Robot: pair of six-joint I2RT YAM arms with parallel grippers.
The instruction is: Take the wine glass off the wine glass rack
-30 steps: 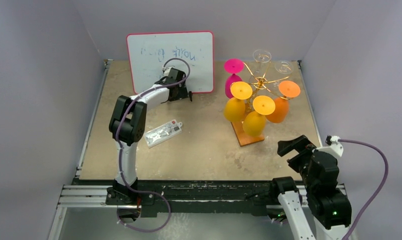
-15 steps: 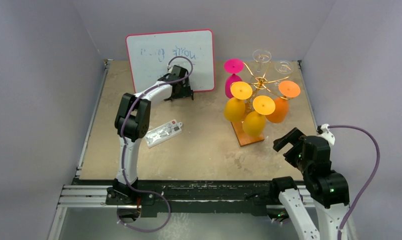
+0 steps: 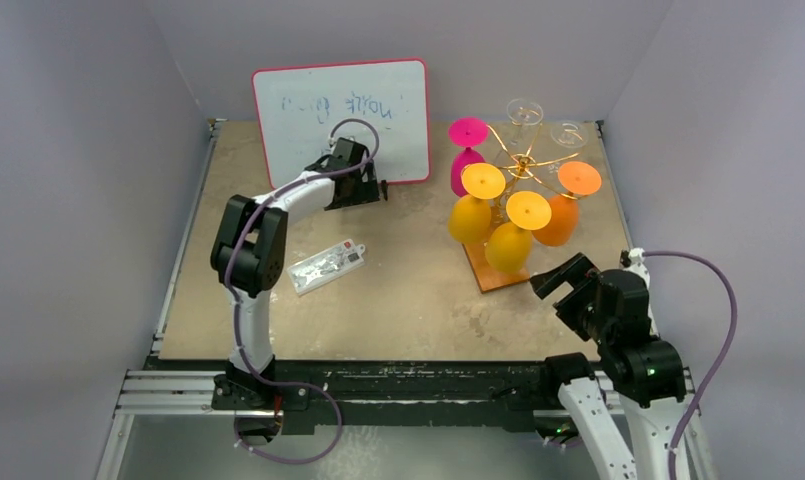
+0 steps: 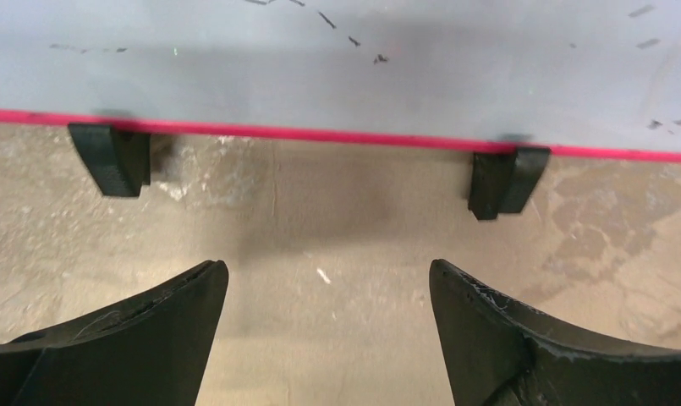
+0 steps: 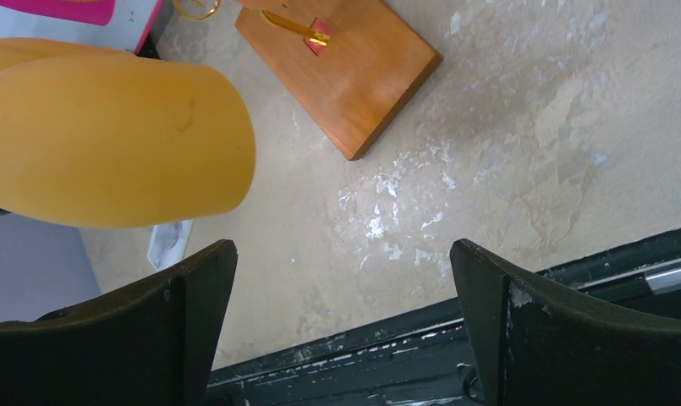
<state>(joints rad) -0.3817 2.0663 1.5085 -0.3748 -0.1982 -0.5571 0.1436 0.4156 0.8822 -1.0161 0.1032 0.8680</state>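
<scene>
The wine glass rack (image 3: 523, 163), a gold wire stand on a wooden base (image 5: 347, 74), stands at the far right of the table (image 3: 408, 310) with all its glasses hung bowl-down. A yellow wine glass (image 3: 510, 240) hangs nearest the front edge, beside a second yellow glass (image 3: 470, 215), an orange glass (image 3: 561, 215) and a pink glass (image 3: 466, 158), with clear glasses (image 3: 525, 110) behind. Nothing has been lifted off, so the step in hand is judged to be the approach. The right gripper (image 3: 561, 278) hovers just in front of the base, its jaws spread wide and empty. In the right wrist view the nearest yellow bowl lies up and to the left of the gap between the jaws, close but not between them. The next move probably calls for carrying the open jaws up and forward around that bowl or its stem. They would then close gently and slide the foot outward along its wire arm without knocking the neighbouring glasses. The left gripper (image 4: 328, 279), also wide and empty, hangs well apart from the rack, facing the foot of the whiteboard (image 3: 341, 115).
</scene>
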